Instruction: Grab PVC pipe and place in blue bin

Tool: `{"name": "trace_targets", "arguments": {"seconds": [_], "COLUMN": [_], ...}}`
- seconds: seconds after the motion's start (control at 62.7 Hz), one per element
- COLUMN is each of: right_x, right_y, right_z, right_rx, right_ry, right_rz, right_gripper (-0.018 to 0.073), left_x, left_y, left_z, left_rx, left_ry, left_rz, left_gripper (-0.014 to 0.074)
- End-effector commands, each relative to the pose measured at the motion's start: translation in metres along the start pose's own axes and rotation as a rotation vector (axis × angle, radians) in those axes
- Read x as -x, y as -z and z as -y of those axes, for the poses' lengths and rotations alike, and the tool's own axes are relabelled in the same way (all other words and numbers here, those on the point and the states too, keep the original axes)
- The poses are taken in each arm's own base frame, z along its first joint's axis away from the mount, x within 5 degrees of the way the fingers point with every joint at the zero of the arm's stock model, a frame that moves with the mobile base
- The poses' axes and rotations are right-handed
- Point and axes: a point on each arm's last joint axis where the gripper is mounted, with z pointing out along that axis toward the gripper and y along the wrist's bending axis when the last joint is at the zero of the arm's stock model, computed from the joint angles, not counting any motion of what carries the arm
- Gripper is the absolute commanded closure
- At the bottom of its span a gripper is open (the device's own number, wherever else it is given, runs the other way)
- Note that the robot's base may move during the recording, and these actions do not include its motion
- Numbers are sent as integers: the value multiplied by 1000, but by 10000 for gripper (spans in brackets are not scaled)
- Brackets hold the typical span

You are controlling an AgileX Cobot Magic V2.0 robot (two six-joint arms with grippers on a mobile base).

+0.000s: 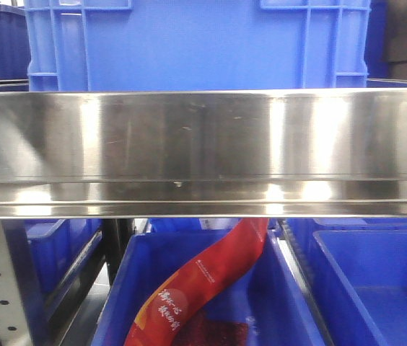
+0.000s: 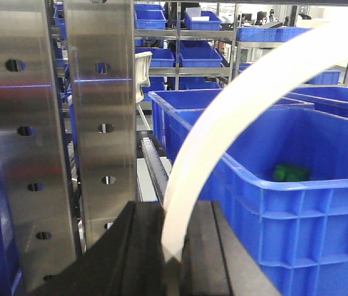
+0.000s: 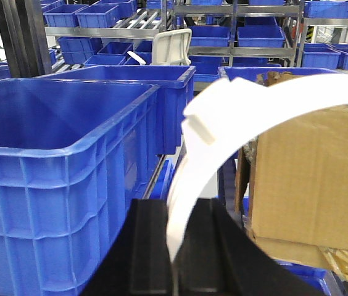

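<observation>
The PVC pipe is out of view in every frame. Blue bins are all around: one [image 2: 297, 209] right of my left gripper [image 2: 175, 271] with a green object [image 2: 291, 172] inside, and an empty-looking one [image 3: 57, 166] left of my right gripper [image 3: 174, 271]. Both grippers' black fingers stand together, shut. A white curved strap [image 2: 223, 123] rises from the seam between the left fingers. A similar strap [image 3: 223, 117], with a buckle head, rises from between the right fingers. Neither gripper shows in the front view.
A steel shelf beam [image 1: 203, 144] fills the front view, with a blue crate [image 1: 196, 36] above it. Below it is a bin [image 1: 276, 303] holding a red packet [image 1: 203, 288]. Perforated steel uprights [image 2: 57, 123] stand left of the left gripper. A cardboard box [image 3: 310, 179] sits right of the right gripper.
</observation>
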Motion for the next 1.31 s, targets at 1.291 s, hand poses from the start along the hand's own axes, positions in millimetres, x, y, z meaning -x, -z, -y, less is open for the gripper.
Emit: {"name": "trace_targets", "arguments": {"seconds": [1.291], "right_x": [13], "right_y": [-1], "right_z": [-3], "right_rx": [32], "right_ry": [-77], "right_rz": [63], "right_gripper": [721], "left_x": [10], "left_y": [-3], "left_z": [2], "left_rx": [-18], "left_ry": [34], "left_rz": [18], "left_gripper": [708]}}
